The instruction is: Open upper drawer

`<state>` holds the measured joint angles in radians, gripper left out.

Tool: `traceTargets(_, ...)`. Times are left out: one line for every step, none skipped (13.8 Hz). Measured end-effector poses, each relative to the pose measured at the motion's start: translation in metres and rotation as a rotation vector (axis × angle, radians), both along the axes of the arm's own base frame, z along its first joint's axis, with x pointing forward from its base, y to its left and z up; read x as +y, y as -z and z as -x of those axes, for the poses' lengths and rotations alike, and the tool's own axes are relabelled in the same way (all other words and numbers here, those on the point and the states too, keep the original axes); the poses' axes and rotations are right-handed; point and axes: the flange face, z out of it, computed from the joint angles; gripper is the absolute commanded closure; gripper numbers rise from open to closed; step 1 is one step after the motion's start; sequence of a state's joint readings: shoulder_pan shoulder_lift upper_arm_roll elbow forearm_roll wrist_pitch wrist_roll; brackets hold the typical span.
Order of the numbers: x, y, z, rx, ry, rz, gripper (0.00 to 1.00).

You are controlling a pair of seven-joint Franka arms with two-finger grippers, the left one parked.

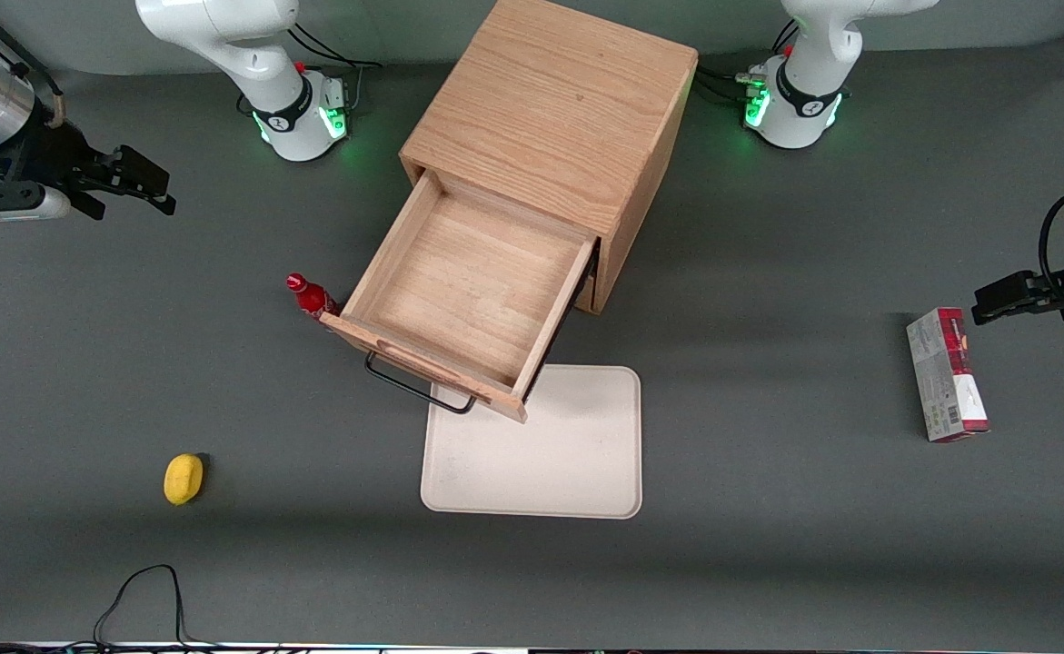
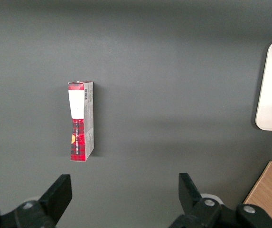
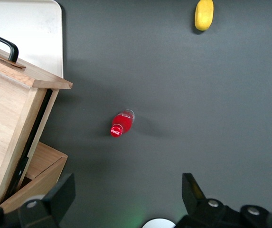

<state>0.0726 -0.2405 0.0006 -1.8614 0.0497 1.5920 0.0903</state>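
1. Now the hand (image 3: 126, 199) hangs spread wide, holding nothing, above bare bench (image 1: 223, 563) at the working arm's end.
2. Its fingers (image 1: 145, 186) point toward the oak cabinet (image 1: 554, 109), well apart from it.
3. Well away from the hand stands a red bottle (image 3: 121, 123), just beside the upper drawer (image 1: 468, 282).
4. That drawer is pulled far out, its black handle (image 1: 418, 386) over a white tray (image 1: 541, 454).

Robot lab, two white arm bases (image 1: 300, 118) bolted to grey table (image 1: 768, 509)
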Motion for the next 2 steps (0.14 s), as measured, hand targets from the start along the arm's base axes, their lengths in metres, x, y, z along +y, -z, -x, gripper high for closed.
traceTargets(0.0001,0.0033,-0.0015,0.005,0.003,0.001,0.00)
traceTargets(0.0002,0.0059,-0.0038,0.006,0.006,0.001,0.00)
